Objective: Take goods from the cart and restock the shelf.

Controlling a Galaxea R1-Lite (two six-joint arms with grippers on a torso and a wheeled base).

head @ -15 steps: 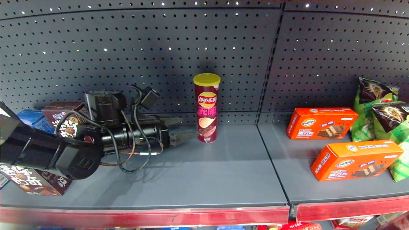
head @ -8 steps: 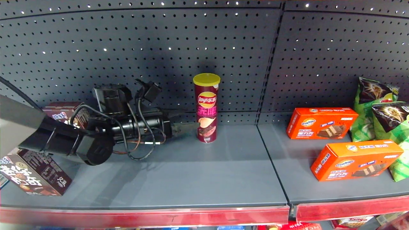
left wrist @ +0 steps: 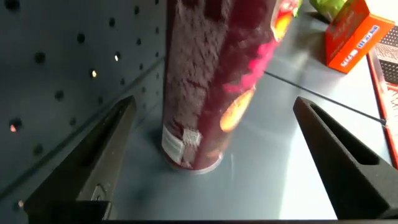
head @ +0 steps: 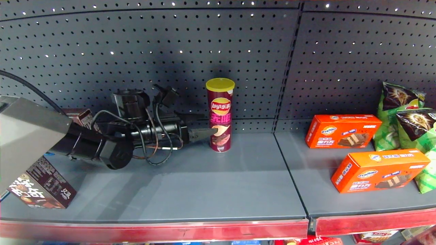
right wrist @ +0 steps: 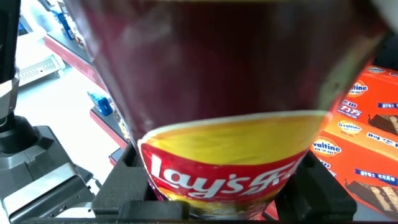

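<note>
On the shelf's middle section, the left gripper (head: 209,123) lies level and points at the chip can (head: 220,115). Its jaws stand wide open. One of the fingers (left wrist: 93,168) sits on the back-panel side of the can and the other on the aisle side. Both are at the height of the can's lower half. The left wrist view shows a gap on each side, so neither finger presses the can.

The can stands upright on its own base on the shelf (head: 204,183), close to the perforated back panel (head: 170,51), with its yellow lid on top and its label towards the aisle. That is a normal display position. It is a judgement that the can needs no support from the gripper. The open, straddling jaws are still moving in on the can, which suits a grip and not a release.

The right gripper (right wrist: 217,180) is clamped on a second can (right wrist: 217,93) of the same kind, which is held off the shelf, with the floor and lower shelves behind it. It is probably the next item for this row, kept clear until the left arm is out of the way.

The goods on the shelf are sorted by kind:
- Brown boxes (head: 41,187) lie to the left of the arm.
- Orange boxes (head: 342,131) lie flat on the right section.
- Green bags (head: 402,102) stand beyond the orange boxes.

The free space beside the standing can is the likely place for the second one.
</note>
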